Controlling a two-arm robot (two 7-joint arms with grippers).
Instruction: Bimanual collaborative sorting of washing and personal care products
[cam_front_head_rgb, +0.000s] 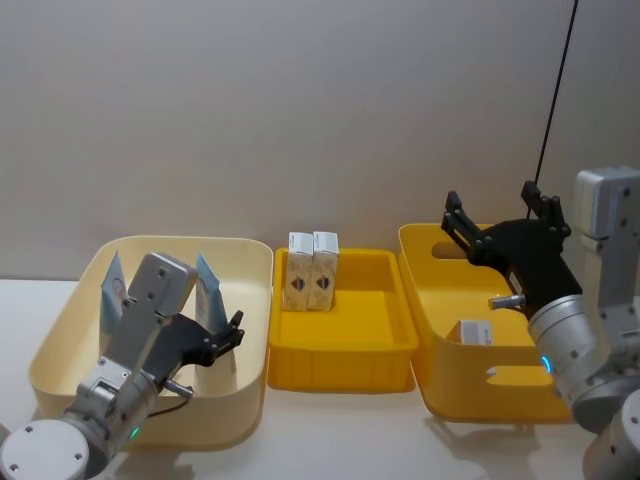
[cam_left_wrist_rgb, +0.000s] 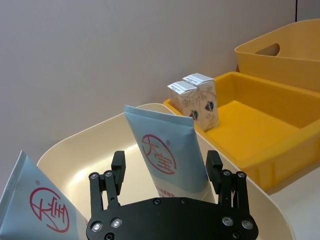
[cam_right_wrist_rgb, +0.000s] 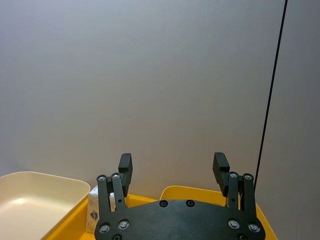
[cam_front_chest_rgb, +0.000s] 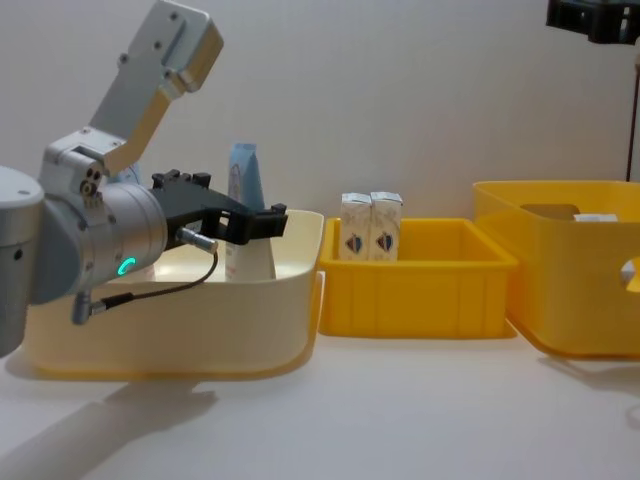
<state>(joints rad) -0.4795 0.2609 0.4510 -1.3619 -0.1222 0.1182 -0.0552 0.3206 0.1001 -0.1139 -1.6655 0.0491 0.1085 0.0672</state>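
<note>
Tubes stand in cream bin; white table, plain grey wall.

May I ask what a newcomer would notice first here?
Two tall light-blue squeeze tubes with red script lean in the cream plastic bin on the left, the open left gripper poised near one. Two small white cartons stand in the middle yellow tray; the open right gripper hangs above the deep yellow bin.

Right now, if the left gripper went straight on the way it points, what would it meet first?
Most likely the upright blue tube in the cream bin: in the wrist view it stands straight ahead of the open left gripper. The gap is hard to judge.
</note>
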